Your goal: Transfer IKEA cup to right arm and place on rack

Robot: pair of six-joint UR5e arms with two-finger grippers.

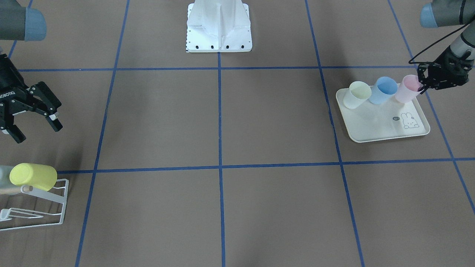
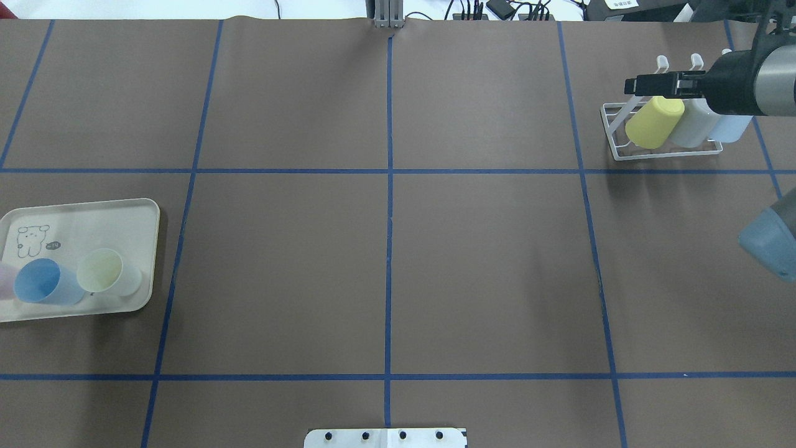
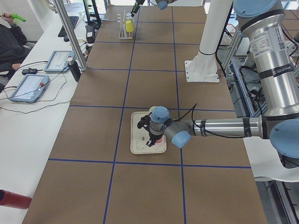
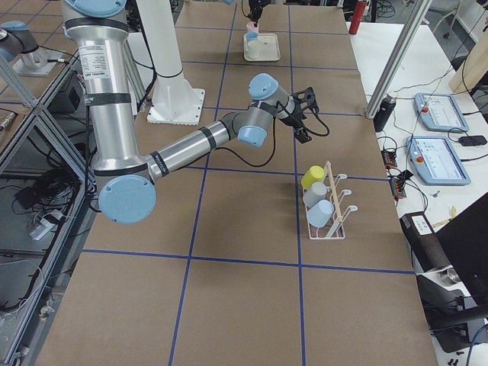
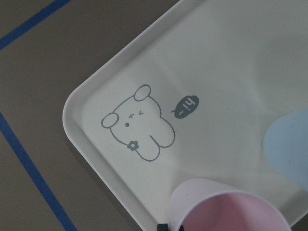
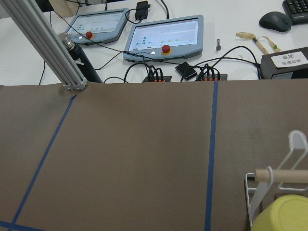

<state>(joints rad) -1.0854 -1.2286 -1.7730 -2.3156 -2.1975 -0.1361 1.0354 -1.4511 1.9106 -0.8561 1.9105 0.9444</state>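
1. Table [image 2: 280,280]: brown cover w/ blue tape grid [image 2: 389,249], big squares.
2. White bench [image 6: 226,14] at 12 o'clock in right wrist view, along table edge.
3. On bench: 2 touch panels [image 6: 166,36] w/ red buttons, 11–12 o'clock; mouse [image 6: 272,21] & keyboard [image 6: 296,5], 1–2 o'clock.
4. Alu post [image 6: 43,45] & black bottle [image 6: 79,62], 10 o'clock.
5. Red bottle [image 3: 14,199], 8 o'clock in left side view.
6. Light even, shadows soft.

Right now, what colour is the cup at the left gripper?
Pink cup, best in left wrist view.
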